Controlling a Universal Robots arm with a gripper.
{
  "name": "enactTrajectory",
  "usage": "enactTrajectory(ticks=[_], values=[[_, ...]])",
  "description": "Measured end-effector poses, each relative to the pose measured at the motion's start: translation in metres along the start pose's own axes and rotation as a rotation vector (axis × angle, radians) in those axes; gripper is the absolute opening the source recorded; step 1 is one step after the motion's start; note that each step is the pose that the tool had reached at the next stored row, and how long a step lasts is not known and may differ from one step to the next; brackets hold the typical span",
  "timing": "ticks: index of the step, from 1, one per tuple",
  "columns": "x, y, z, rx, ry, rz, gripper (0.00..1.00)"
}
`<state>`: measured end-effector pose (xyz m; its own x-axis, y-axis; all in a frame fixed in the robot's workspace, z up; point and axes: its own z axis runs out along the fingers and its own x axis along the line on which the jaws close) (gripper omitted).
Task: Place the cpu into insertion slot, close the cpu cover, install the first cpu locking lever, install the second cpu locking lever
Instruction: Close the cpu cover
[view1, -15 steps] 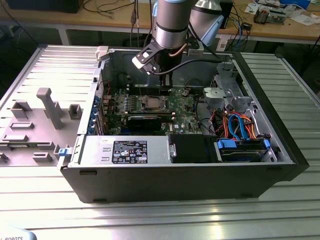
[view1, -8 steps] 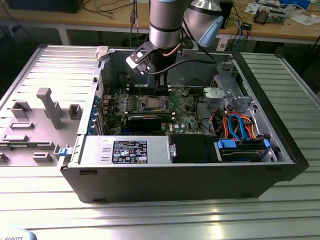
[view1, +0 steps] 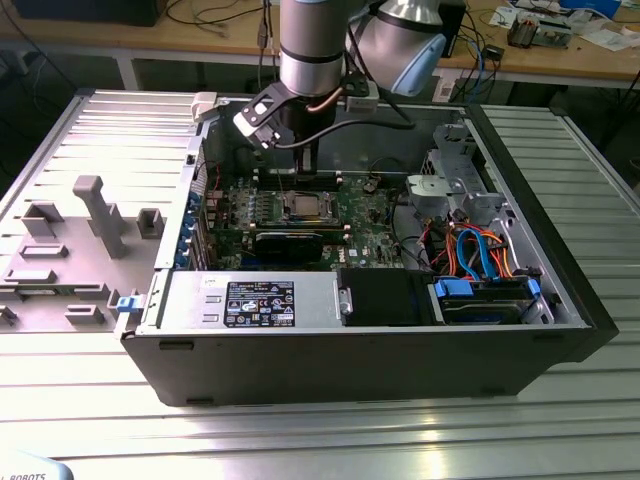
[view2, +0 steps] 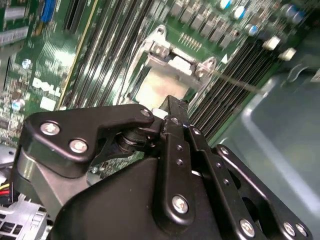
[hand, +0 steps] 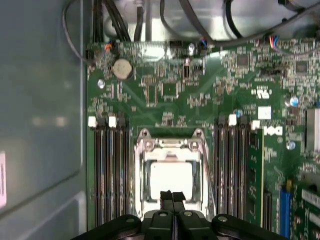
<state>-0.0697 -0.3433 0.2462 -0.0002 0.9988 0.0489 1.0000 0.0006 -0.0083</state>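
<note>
The big silver and grey robot arm (view1: 312, 45) points straight down, with its black metal gripper (hand: 172, 196) pinched tight together.

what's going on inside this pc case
A robot arm's tool hangs just over the motherboard inside an open computer case. The cpu sits in the insertion slot, with the cpu cover lying down around it. The tool's fingers are together at the slot's edge, with nothing visible between them.
</note>
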Motion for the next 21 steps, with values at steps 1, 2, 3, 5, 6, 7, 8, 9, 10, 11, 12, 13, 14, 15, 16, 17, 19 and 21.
enactTrajectory(ticks=[1,2,3,5,6,7,8,9,10,11,12,13,14,15,16,17,19,21], values=[[0.0000,-0.0036,0.0001,0.0000,0.0000,0.000,0.11],[0.0000,-0.0064,0.0003,-0.0002,0.0002,0.000,0.11],[0.0001,-0.0066,0.0002,-0.0001,0.0001,0.000,0.11],[0.0000,-0.0067,0.0002,0.0000,0.0000,0.000,0.11],[0.0000,-0.0068,0.0002,0.0000,0.0000,0.000,0.11],[0.0000,-0.0068,0.0002,0.0000,0.0000,0.000,0.11],[0.0000,-0.0068,0.0002,0.0000,0.0000,0.000,0.11],[0.0000,-0.0069,0.0002,0.0001,-0.0001,0.000,0.11],[-0.0001,-0.0069,0.0006,0.0001,0.0000,-0.002,0.11],[-0.0001,-0.0069,0.0012,0.0002,0.0001,-0.006,0.11],[-0.0001,-0.0069,0.0017,0.0005,-0.0001,-0.010,0.11],[-0.0001,-0.0069,0.0027,0.0007,-0.0001,-0.015,0.11],[-0.0002,-0.0069,0.0038,0.0008,-0.0002,-0.016,0.11],[-0.0002,-0.0069,0.0043,0.0007,-0.0001,-0.016,0.11],[-0.0002,-0.0068,0.0048,0.0007,-0.0001,-0.016,0.11],[-0.0003,-0.0068,0.0060,0.0007,0.0000,-0.016,0.11],[-0.0004,-0.0068,0.0078,0.0008,-0.0001,-0.016,0.11],[-0.0005,-0.0068,0.0103,0.0007,-0.0001,-0.016,0.11]])
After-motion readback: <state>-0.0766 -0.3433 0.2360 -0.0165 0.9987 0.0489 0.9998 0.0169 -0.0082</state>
